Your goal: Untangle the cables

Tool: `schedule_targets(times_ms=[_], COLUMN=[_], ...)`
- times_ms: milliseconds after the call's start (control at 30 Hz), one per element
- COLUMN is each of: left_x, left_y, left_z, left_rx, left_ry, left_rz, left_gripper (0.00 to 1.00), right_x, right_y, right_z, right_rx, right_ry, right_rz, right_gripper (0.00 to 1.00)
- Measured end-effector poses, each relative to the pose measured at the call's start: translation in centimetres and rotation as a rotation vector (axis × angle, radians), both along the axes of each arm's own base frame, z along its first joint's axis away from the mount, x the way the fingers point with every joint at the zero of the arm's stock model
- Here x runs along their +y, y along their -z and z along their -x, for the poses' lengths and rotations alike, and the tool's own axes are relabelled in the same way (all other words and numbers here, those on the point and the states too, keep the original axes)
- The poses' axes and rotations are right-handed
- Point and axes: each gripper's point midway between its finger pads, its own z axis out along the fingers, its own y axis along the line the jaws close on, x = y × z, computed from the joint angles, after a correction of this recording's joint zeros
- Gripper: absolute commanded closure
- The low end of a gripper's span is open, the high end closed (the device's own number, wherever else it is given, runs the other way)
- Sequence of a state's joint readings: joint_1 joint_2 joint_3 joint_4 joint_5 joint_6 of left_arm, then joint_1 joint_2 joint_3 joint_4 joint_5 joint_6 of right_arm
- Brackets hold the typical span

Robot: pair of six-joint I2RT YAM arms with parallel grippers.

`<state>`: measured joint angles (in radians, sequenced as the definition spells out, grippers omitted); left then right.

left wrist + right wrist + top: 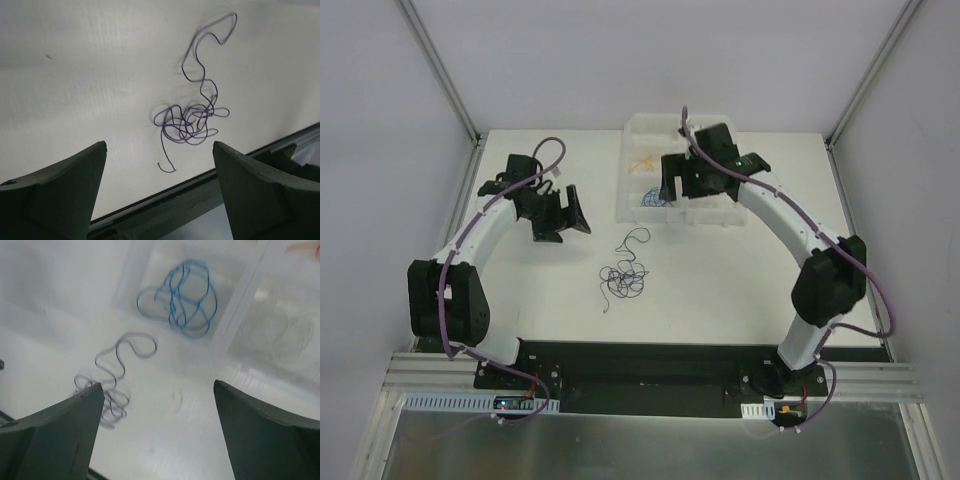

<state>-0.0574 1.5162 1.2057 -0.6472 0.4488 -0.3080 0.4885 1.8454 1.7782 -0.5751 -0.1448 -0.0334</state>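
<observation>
Purple-black cable point(623, 273), knotted, on the desk point(740, 275); blue cable point(182, 297) coiled in a tray point(655, 125) compartment. Left pincer point(159, 146) and right pincer point(157, 386) gape wide, both empty. Risk: pinching several loops together tightens the knot.

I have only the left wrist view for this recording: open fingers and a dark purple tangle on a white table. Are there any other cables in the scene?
Observer: Yes. A blue cable lies coiled in one compartment of a clear organizer box.
Operator: Anything else in that box?
Observer: An orange cable sits in another compartment, farther from the arms than the blue one.
Operator: And where is the right gripper?
Observer: The right gripper hangs over the box with its jaws wide open and nothing between them.
</observation>
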Motion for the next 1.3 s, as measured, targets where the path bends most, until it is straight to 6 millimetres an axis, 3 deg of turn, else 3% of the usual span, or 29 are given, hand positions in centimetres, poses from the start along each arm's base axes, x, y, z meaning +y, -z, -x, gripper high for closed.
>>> schedule_targets(times_ms=[100,200,300,400,533,633,733,867,967,1067,1133,1200,1300], left_x=[-3.0,-4.6,-5.4,-6.8,-9.0,-9.7,-10.1,-11.6,-12.8,-13.6,-14.6,-16.5,-19.3], left_y=[1.0,3.6,6.0,7.3,7.8,8.5,9.3,9.5,9.2,7.9,5.5,0.9,-8.6], left_z=[2.3,5.8,9.0,11.5,12.6,12.1,12.1,14.2,15.3,15.1,13.8,11.8,9.6], left_rx=[0.048,0.181,0.302,0.365,0.400,0.428,0.457,0.469,0.459,0.404,0.306,0.133,-0.175], left_ry=[0.089,0.117,0.121,0.169,0.195,0.144,0.103,0.158,0.213,0.240,0.259,0.292,0.348], left_rz=[0.056,0.083,0.073,0.047,0.058,0.075,0.076,0.058,0.057,0.052,0.060,0.092,0.188], left_gripper=[0.26,0.26,0.23,0.23,0.32,0.54,0.69,0.96,1.00,1.00,1.00,1.00,1.00], right_x=[-1.6,-4.1,-6.6,-8.5,-9.2,-9.7,-10.2,-10.5,-10.4,-10.6,-10.7,-10.8,-11.0], right_y=[3.2,6.3,8.1,9.2,9.2,8.3,7.1,6.0,6.1,6.4,6.6,6.6,6.5], right_z=[6.1,12.9,17.4,20.4,21.6,21.7,21.7,21.8,21.9,22.0,22.1,22.0,21.9], right_rx=[0.069,0.149,0.151,0.152,0.159,0.139,0.092,0.054,0.057,0.066,0.070,0.073,0.082], right_ry=[-0.033,-0.032,0.011,0.072,0.135,0.152,0.167,0.182,0.174,0.168,0.166,0.165,0.153], right_rz=[0.037,0.053,0.010,-0.032,-0.077,-0.082,-0.089,-0.117,-0.115,-0.097,-0.091,-0.092,-0.100], right_gripper=[0.06,0.06,0.06,0.06,0.07,0.09,0.10,0.09,0.08,0.05,0.03,0.01,0.00])
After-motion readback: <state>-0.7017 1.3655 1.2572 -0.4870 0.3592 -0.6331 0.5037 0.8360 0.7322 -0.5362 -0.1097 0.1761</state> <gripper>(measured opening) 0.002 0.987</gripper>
